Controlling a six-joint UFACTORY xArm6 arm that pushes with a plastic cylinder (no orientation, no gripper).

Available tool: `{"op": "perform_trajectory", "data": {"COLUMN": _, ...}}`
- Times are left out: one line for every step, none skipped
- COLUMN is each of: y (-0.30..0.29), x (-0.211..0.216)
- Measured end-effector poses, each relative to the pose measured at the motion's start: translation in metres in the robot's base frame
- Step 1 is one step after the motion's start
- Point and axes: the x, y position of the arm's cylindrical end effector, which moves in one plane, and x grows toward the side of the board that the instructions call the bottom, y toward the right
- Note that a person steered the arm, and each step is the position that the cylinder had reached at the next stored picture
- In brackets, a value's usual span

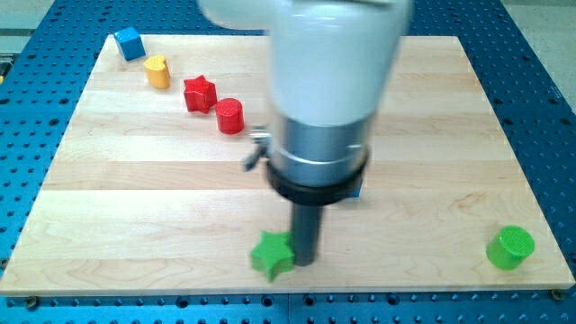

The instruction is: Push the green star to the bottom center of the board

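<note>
Camera view is showing me the green star (272,255) sitting nearest, close to the board's (432,135) bottom edge and a little toward the view's left of centre. I am holding my tip (305,261) right against the star's right side; they are looking as if they are touching, though the blur is making that hard to confirm. This rig is carrying no jaws, only the bare rod, so nothing is clamping the star. Over at the view's bottom right, a green cylinder (510,247) is standing well apart from both.

Moving up, the rod is rising into the arm's grey collar and white housing, which are blocking the board's middle. A sliver of something blue (357,191) is peeking out from behind the collar on its right; I cannot tell its shape.

Farther back, toward the view's top left, four blocks are trailing in a diagonal line: a red cylinder (229,116), then a red star (200,93), then a yellow block (157,71), and farthest, a blue cube (130,42) near the corner.
</note>
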Motion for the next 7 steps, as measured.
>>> {"op": "perform_trajectory", "data": {"y": 0.005, "x": 0.0}}
{"op": "perform_trajectory", "data": {"y": 0.042, "x": 0.025}}
{"op": "perform_trajectory", "data": {"y": 0.039, "x": 0.027}}
{"op": "perform_trajectory", "data": {"y": 0.024, "x": 0.026}}
{"op": "perform_trajectory", "data": {"y": 0.017, "x": 0.025}}
{"op": "perform_trajectory", "data": {"y": 0.005, "x": 0.024}}
{"op": "perform_trajectory", "data": {"y": 0.0, "x": 0.018}}
